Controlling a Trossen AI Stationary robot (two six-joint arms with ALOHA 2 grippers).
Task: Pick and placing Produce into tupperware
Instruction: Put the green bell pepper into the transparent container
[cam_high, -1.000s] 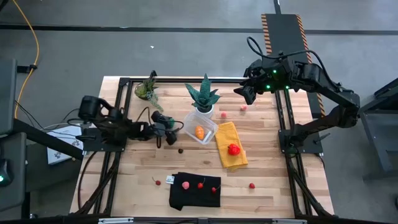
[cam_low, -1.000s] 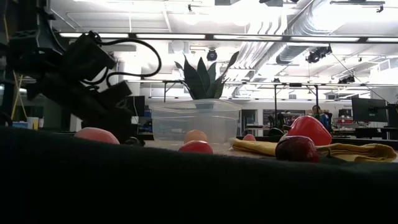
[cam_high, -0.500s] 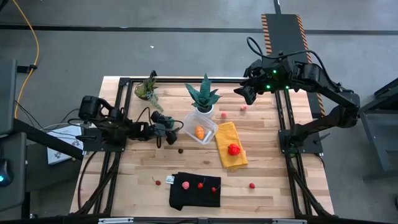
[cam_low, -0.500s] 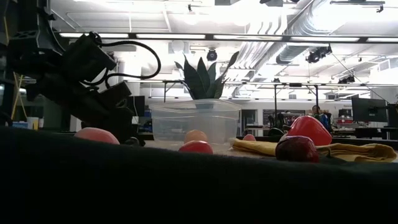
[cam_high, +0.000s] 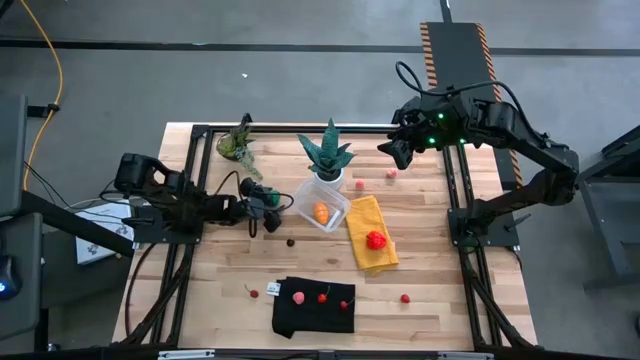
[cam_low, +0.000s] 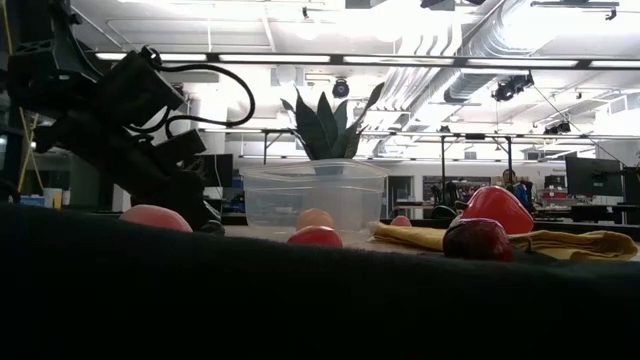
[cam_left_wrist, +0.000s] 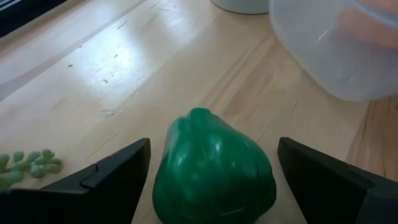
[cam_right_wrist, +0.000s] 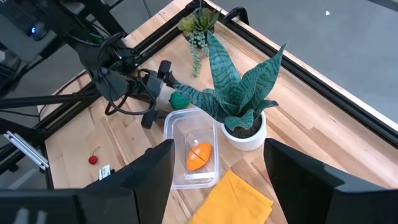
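Observation:
A green toy pepper (cam_left_wrist: 213, 168) lies on the wood, just left of the clear tupperware (cam_high: 322, 205). My left gripper (cam_left_wrist: 214, 177) is open, one finger on each side of the pepper, and a small gap shows at both. An orange piece (cam_high: 320, 212) lies inside the tupperware. A red pepper (cam_high: 375, 239) rests on a yellow cloth (cam_high: 372, 235). Small red pieces (cam_high: 322, 296) lie on a black cloth (cam_high: 315, 305). My right gripper (cam_high: 395, 150) hangs open above the table's far right corner, away from all of them.
A spiky plant in a white pot (cam_high: 328, 160) stands just beyond the tupperware, and a trailing plant (cam_high: 238, 143) sits near the far left. Loose pieces lie around: a dark one (cam_high: 290, 241), red ones (cam_high: 254, 293) (cam_high: 405, 298), pink ones (cam_high: 359, 184) (cam_high: 392, 173).
My left arm's rear joints have swung a little toward the table's left edge, while its gripper stays almost in place beside the tupperware. Nothing on the table has moved.

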